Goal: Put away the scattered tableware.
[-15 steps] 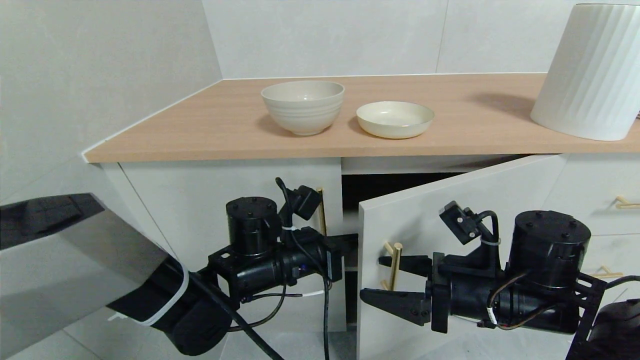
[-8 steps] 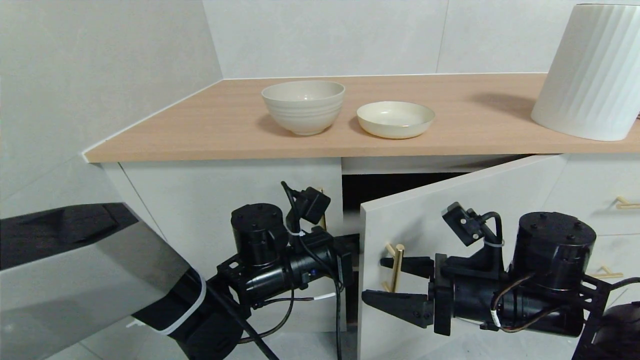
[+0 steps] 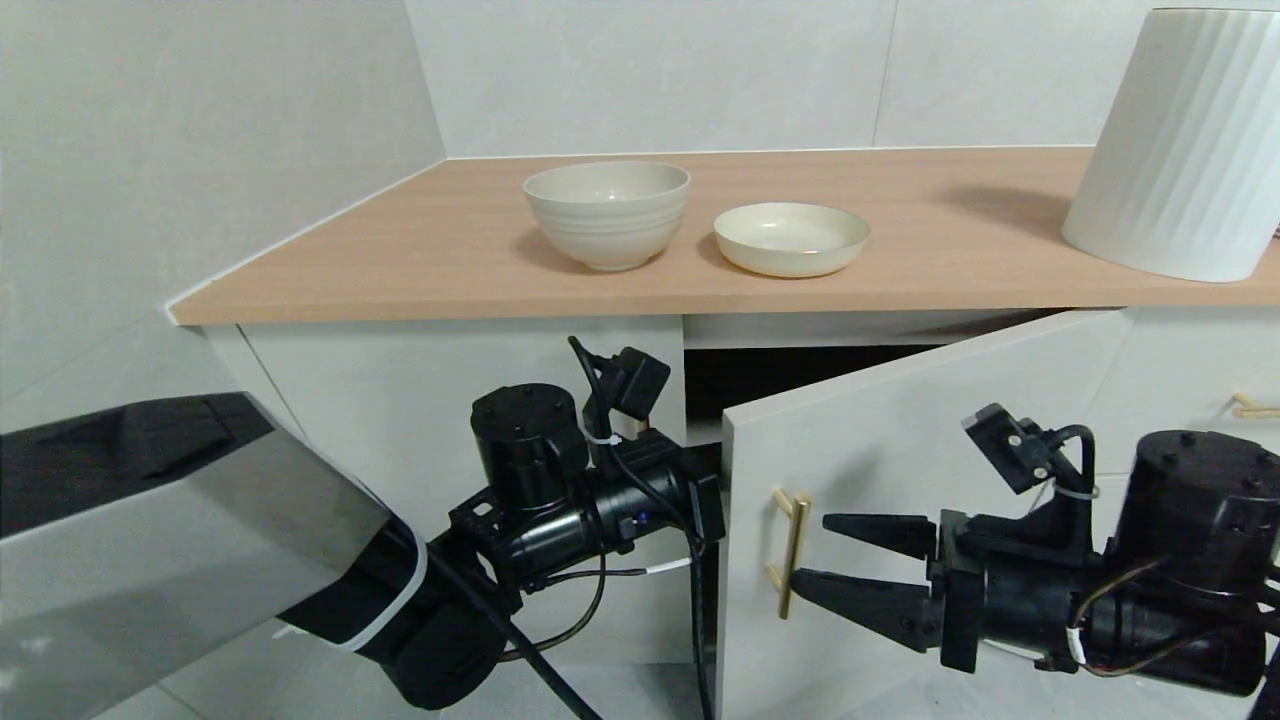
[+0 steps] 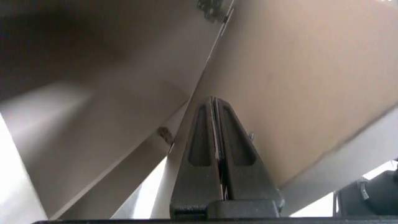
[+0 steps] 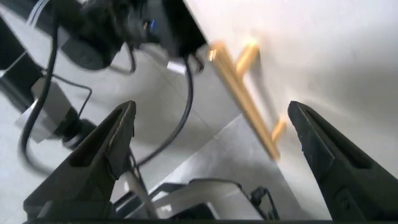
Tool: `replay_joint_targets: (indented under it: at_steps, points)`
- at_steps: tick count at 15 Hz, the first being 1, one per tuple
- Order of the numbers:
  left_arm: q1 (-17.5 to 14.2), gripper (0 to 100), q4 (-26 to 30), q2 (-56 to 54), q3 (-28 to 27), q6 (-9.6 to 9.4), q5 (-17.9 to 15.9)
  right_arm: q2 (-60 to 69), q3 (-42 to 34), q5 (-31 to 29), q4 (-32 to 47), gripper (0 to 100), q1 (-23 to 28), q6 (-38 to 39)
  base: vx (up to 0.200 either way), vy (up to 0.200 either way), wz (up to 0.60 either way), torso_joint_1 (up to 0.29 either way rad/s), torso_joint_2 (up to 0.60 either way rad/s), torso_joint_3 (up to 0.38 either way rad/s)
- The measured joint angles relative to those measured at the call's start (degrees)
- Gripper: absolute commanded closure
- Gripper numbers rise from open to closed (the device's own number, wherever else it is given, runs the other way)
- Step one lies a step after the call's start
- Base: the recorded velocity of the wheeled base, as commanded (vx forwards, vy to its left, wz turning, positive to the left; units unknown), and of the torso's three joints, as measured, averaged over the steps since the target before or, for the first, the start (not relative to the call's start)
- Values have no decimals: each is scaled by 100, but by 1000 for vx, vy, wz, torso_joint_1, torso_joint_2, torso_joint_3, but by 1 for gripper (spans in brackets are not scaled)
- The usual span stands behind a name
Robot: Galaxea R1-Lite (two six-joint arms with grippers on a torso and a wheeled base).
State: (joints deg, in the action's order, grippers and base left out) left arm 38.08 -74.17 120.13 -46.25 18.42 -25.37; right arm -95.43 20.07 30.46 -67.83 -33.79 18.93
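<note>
Head view: a deep cream bowl (image 3: 607, 212) and a shallow cream dish (image 3: 790, 238) both stood on the worktop (image 3: 400, 275), just beside each other, about midway along it and set back a little from the front edge; neither was held. Below them the cabinet door (image 3: 900, 430) hung partly open, with a dark gap showing above it and along its free edge. The right gripper (image 3: 812, 550) sat level with the brass handle (image 3: 790, 545), jaws apart, tips close by the bar, gripping nothing; contact could not be made out. The left gripper (image 4: 213, 109) had its fingers pressed together, empty, nosed into the gap at the door's free edge, with the door's inner face alongside it in the left wrist view. Judgement: task barely begun, storage only part-opened, no tableware put away. Left to do, likely: swing the door wide, carry bowl and dish off the worktop into the cabinet, then close up. A white ribbed container (image 3: 1180, 150) stood at the worktop's right end, well apart from both.
</note>
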Motion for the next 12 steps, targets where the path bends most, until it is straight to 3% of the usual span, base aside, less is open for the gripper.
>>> replay_joint_targets:
  at_steps: [3, 6, 8, 10, 12]
  points:
    - [96, 100, 108, -28, -179, 0, 6, 533, -496, -63, 263, 0, 44, -167, 0, 0, 0, 0, 0, 0]
    - [249, 100, 336, -174, -187, -2, 30, 1009, -673, -1569, 1076, 0, -40, -933, 0, 0, 0, 0, 0, 0]
    - [260, 100, 352, -212, -121, -4, 55, 1503, -552, -2046, 2031, 0, -405, -1051, 0, 0, 0, 0, 0, 0]
    - [266, 100, 336, -238, -13, -17, 57, 2060, -251, -2191, 3578, 0, -697, -1084, 0, 0, 0, 0, 0, 0]
    - [266, 100, 328, -249, 72, -35, 61, 2448, -4, -2231, 4052, 0, -837, -1062, 0, 0, 0, 0, 0, 0]
